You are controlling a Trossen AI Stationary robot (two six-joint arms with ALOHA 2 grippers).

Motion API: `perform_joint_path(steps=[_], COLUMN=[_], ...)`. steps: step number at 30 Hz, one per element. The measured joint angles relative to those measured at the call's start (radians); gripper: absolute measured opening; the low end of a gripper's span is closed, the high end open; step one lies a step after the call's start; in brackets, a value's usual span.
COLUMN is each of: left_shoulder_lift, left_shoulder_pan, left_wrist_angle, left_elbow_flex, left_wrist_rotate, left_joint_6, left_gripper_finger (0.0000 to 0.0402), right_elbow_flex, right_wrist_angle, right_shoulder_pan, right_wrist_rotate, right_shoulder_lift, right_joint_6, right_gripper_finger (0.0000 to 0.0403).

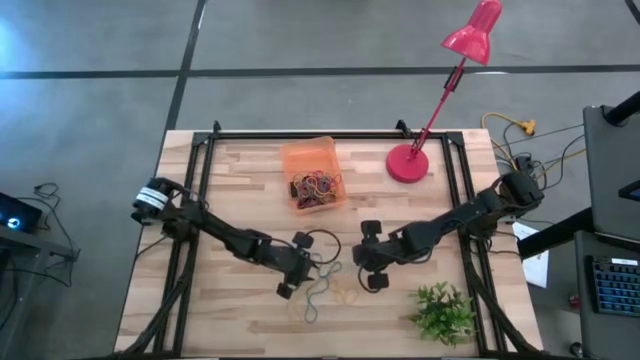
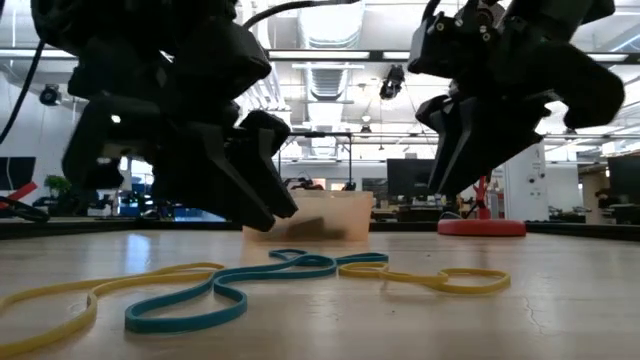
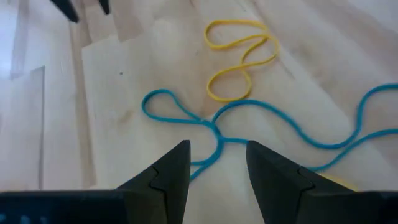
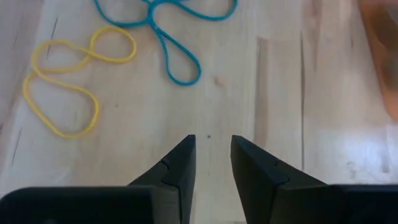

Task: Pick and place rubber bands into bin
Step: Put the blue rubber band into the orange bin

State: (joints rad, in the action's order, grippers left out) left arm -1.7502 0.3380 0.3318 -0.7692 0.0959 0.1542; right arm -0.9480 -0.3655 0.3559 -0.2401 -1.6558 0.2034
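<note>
Two dark robot arms reached over a pale wooden surface. The left gripper hung low above a blue rubber band, its jaws parted a little and empty, with the band's twisted crossing lying just ahead of the tips. The right gripper hovered nearby over bare wood, jaws slightly apart and also holding nothing.

Loose bands lay between the two grippers near the front of the surface: the blue one, a yellow rubber band just beside it, and another yellow band closer to the front edge. The orange bin stood well apart from them toward the back, already holding a tangle of coloured bands. A red lamp base stood to its side, and a small green plant sat at the front corner.

The step in hand appeared to be the left arm picking up the blue band. To do it well, the jaws would likely need to straddle the crossing where two strands met, drop until the tips touched the wood, then close fully, since a thin flat band could slip out. Lifting straight up should keep the yellow band from being dragged along.
</note>
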Motion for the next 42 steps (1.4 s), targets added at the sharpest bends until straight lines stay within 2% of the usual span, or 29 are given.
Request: perform_joint_path(steps=[6,13,19,42], left_shoulder_lift=[-0.019,-0.053,-0.113,-0.146], left_shoulder_pan=[-0.012,-0.018,-0.026,-0.037], left_wrist_angle=[-0.006,0.009,0.014,0.009], left_elbow_flex=[-0.005,-0.010,-0.068,-0.126], left_wrist_rotate=[-0.003,-0.044,-0.138,-0.265], left_joint_6=[0.088,0.106,0.060,0.008], left_gripper_finger=[0.0141,0.0141,0.0141,0.0141], right_elbow_flex=[0.004,0.004,0.004,0.006], right_wrist_angle=[0.017,0.027,0.034,0.034], right_shoulder_pan=[0.009,0.009,0.009,0.009], right_wrist_rotate=[0.000,0.000,0.000,0.001], right_shoulder_lift=[0.001,0.000,0.000,0.000], right_joint_6=[0.000,-0.005,-0.012,-0.007], right_gripper_finger=[0.0082,0.0081,0.0078,0.0068])
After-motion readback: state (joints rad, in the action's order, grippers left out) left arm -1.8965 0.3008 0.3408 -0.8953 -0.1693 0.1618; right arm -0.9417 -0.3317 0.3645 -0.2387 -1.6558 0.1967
